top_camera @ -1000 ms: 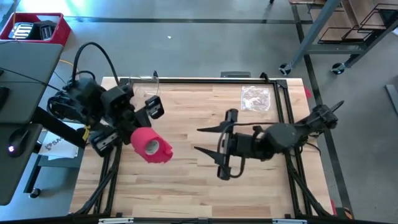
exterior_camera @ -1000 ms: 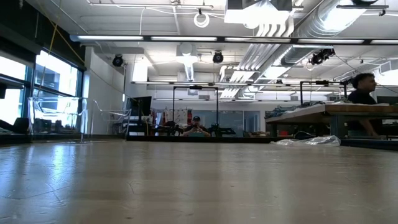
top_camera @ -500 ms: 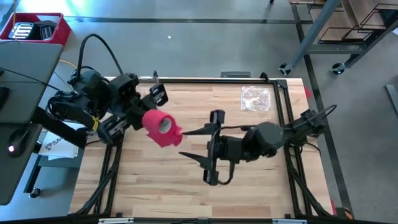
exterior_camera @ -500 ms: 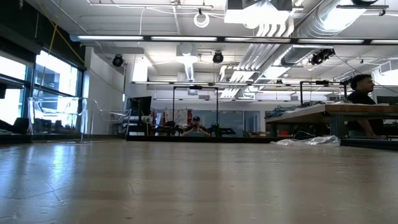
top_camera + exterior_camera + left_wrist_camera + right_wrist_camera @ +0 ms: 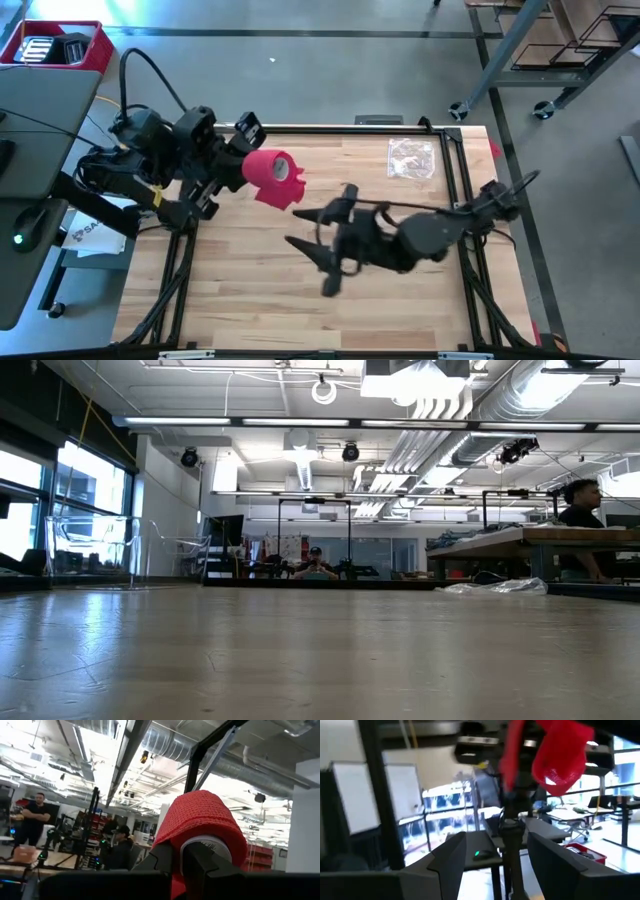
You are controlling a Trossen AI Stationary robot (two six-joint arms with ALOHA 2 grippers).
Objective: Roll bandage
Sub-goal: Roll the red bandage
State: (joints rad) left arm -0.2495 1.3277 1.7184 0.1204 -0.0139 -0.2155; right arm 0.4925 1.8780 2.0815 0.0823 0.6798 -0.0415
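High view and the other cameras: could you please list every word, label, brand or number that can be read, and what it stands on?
"SA": the start of dark print on a white sheet beside the table's left edge, below the left arm; the rest is hidden.
Red bin at the top left: its contents show white marks too small to read.
Bandage and clear bag: no print visible.
Low and wrist views: nothing legible.

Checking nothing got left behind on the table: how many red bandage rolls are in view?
1. The bandage is a single roll held above the table's far left part by the left gripper. No other roll shows in any view.
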